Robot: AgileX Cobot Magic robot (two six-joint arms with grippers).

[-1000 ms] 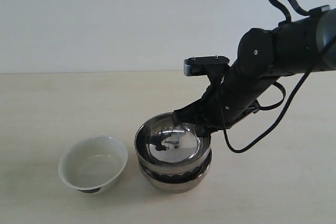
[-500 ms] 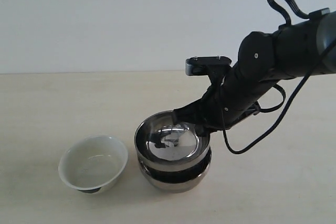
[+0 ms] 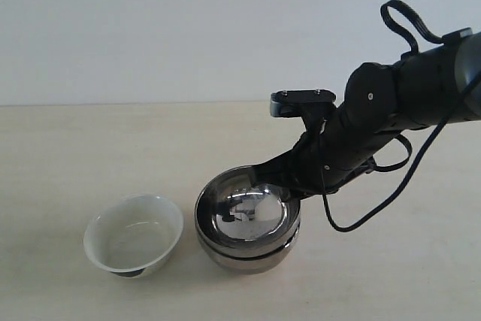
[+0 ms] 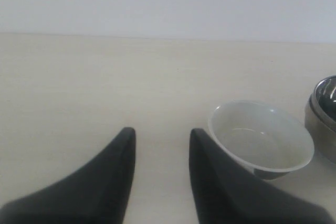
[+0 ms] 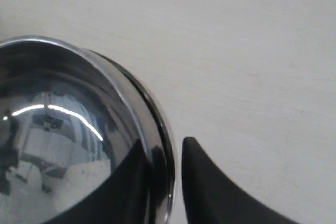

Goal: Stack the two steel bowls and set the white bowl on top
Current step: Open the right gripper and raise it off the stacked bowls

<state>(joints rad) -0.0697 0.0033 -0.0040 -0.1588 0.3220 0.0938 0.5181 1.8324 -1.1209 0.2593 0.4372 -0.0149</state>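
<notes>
Right pincer (image 5: 164, 141) narrowly parted astride the rim of upper shiny round steel bowl (image 3: 244, 216), outer finger (image 5: 210, 187) just clear of it. In the exterior view the black arm (image 3: 353, 137) hides that gap. Bowl sits nested in second steel bowl (image 3: 248, 255), lower centre. Glossy white ceramic bowl (image 3: 134, 234) lower left, apart. Left pincer (image 4: 161, 130) spread, empty, seen only in its wrist view.

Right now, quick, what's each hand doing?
Left hand: open, empty.
Right hand: astride the rim of the upper shiny round steel bowl; grip cannot be told.
</notes>
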